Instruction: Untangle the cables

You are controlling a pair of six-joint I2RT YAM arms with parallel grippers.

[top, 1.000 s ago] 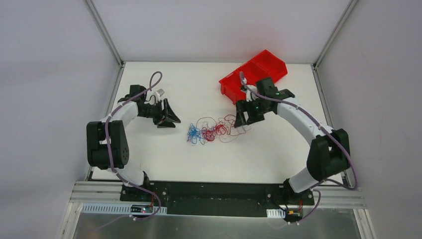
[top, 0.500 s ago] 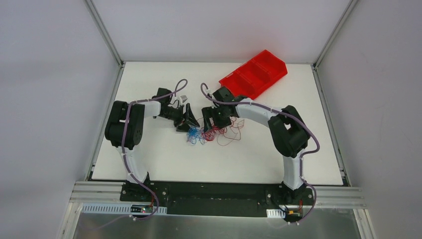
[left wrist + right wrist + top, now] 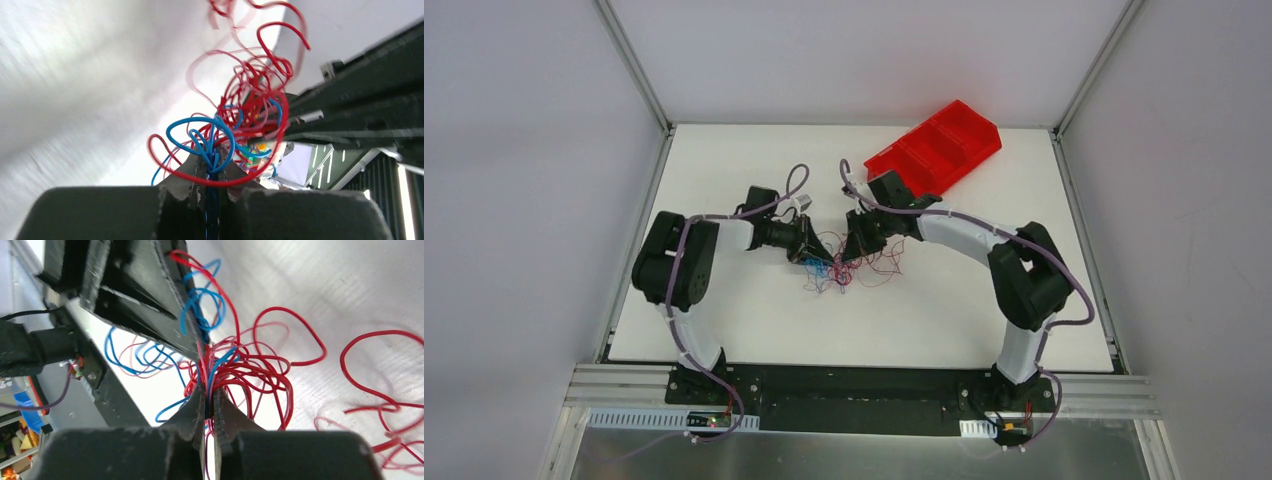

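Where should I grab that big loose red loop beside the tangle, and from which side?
Pinch the loose red loop on its wide open arc, coming down from above on the side away from the knot. It lies flat on the table there, a single strand apart from the knot.

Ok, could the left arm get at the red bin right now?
Probably not as things stand: the left gripper is shut on the blue cable, and the right arm, with the right gripper shut on the red cables, lies between it and the red bin.
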